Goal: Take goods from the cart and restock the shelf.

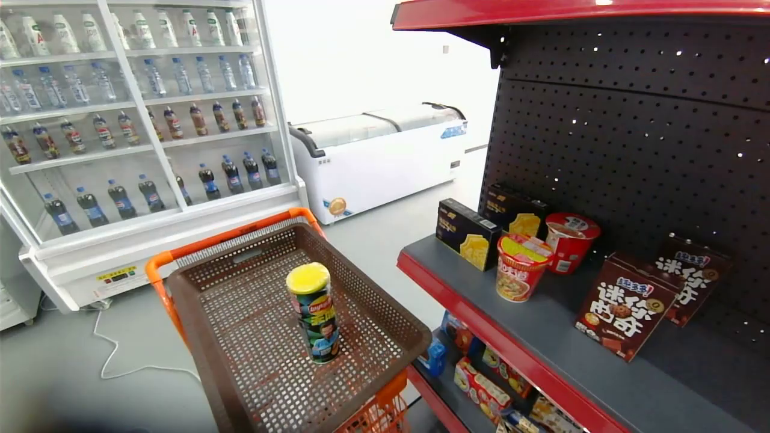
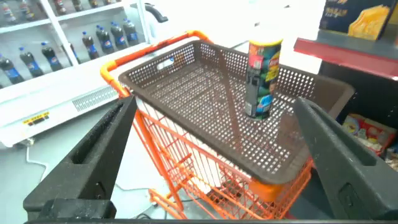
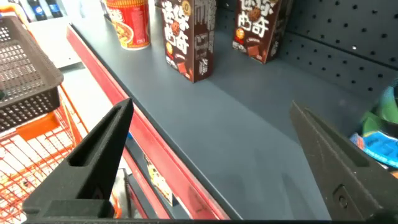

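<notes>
Two end effectors are in play, and we see both with fingers spread wide and nothing between them.

The left end effector (image 2: 214, 106) hangs above and short of the cart (image 1: 157, 264). Ahead of it and lower lies the brown perforated basket (image 2: 186, 93) on the orange frame. The task's thing, a tall chip can (image 2: 261, 78) with a yellow lid, stands upright on the basket floor just ahead of this end effector, toward the side nearest the shelf. Beyond the can we make out the shelf's red front edge.

The right end effector (image 3: 211, 107) hangs over the grey shelf deck (image 3: 249, 137), with a bare stretch of deck directly beneath and ahead of it. Farther ahead two dark brown cookie boxes stand upright, one (image 3: 186, 37) near the shelf's front edge and the other (image 3: 258, 28) back by the pegboard (image 1: 631, 132). Past them stands a cup of noodles (image 3: 130, 22) with a second, red cup (image 1: 568, 240) behind it, and farther still two dark boxes with yellow pictures (image 1: 469, 233). Off to one side of this end effector a blue-green package (image 3: 379, 134) shows at the frame's edge; we cannot tell what it is.

Farthest from both end effectors stand a glass-door drinks cooler (image 1: 132, 108) and a white chest freezer (image 1: 379, 156).
</notes>
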Robot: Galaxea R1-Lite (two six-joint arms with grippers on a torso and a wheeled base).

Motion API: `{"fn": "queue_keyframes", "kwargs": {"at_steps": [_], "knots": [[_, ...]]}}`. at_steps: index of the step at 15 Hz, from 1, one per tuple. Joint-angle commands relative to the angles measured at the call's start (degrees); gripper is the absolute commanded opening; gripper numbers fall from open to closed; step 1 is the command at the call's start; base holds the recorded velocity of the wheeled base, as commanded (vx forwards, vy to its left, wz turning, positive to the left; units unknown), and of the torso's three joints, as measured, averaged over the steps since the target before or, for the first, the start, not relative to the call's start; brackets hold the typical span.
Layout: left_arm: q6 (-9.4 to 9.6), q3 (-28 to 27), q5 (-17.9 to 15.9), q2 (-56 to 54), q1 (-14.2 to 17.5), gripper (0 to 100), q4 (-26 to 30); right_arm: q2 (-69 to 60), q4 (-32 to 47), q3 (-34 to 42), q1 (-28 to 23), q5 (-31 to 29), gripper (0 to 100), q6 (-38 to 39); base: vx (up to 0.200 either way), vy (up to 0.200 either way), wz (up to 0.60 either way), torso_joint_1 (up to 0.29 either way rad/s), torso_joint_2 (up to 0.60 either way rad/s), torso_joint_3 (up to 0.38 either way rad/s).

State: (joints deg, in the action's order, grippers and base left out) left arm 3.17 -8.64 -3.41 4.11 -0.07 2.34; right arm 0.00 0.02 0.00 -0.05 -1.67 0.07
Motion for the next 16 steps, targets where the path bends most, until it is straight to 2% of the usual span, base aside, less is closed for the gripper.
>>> {"fn": "queue_keyframes", "kwargs": {"at_steps": [1, 2, 3, 4, 6, 7, 8, 9, 10, 11, 12, 15, 16], "knots": [[-0.36, -21.5, 0.3, 28.9, 0.2, 100, 2.8, 0.0, 0.1, 0.0, 0.0, 0.0, 100, 0.0, 0.0, 0.0, 0.0, 0.0, 0.0, 0.0], [-0.36, -21.5, 0.3, 28.9, 0.2, 100, 2.8, 0.0, 0.1, 0.0, 0.0, 0.0, 100, 0.0, 0.0, 0.0, 0.0, 0.0, 0.0, 0.0], [-2.11, -29.8, 0.2, 47.2, 0.3, 100, -0.8, 0.0, 0.1, 0.0, 0.0, 0.0, 100, 0.0, 0.0, 0.0, 0.0, 0.0, 0.0, 0.0], [-2.03, -31.6, -0.1, 50.8, -0.4, 100, -2.3, 0.0, 0.1, 0.0, 0.0, 0.0, 100, 0.0, 0.0, 0.0, 0.0, 0.0, 0.0, 0.0], [-1.94, -31.6, -0.8, 55.9, -2.3, 100, -2.6, 0.0, 0.1, 0.0, 0.0, 0.0, 100, 0.0, 0.0, 0.0, 0.0, 0.0, 0.0, 0.0], [-1.5, -29.2, -5.3, 59.2, -2.2, 100, -3.2, 0.0, 0.1, 0.0, 0.0, 0.0, 100, 0.0, 0.0, 0.0, 0.0, 0.0, 0.0, 0.0], [-1.15, -27.7, -8.2, 61.2, -2.1, 100, -4.8, 0.0, 0.1, 0.0, 0.0, 0.0, 100, 0.0, 0.0, 0.0, 0.0, 0.0, 0.0, 0.0], [-0.01, -23.6, -12.5, 65.1, -2.3, 100, -12.0, 0.0, 0.1, 0.0, 0.0, 0.0, 100, 0.0, 0.0, 0.0, 0.0, 0.0, 0.0, 0.0], [0.79, -22.3, -13.3, 66.6, -2.5, 100, -14.7, 0.0, 0.1, 0.0, 0.0, 0.0, 100, 0.0, 0.0, 0.0, 0.0, 0.0, 0.0, 0.0], [4.3, -20.5, -13.5, 69.5, -2.7, 100, -18.9, 0.0, 0.1, 0.0, 0.0, 0.0, 100, 0.0, 0.0, 0.0, 0.0, 0.0, 0.0, 0.0], [6.76, -20.2, -13.4, 70.9, -2.3, 100, -19.8, 0.0, 0.1, 0.0, 0.0, 0.0, 100, 0.0, 0.0, 0.0, 0.0, 0.0, 0.0, 0.0], [7.2, -18.6, -13.4, 76.0, -2.3, 100, -21.9, 0.0, 0.1, 0.0, 0.0, 0.0, 100, 0.0, 0.0, 0.0, 0.0, 0.0, 0.0, 0.0], [7.2, -18.5, -13.7, 79.9, -2.7, 100, -24.4, 0.0, 0.1, 0.0, 0.0, 0.0, 100, 0.0, 0.0, 0.0, 0.0, 0.0, 0.0, 0.0]]}}
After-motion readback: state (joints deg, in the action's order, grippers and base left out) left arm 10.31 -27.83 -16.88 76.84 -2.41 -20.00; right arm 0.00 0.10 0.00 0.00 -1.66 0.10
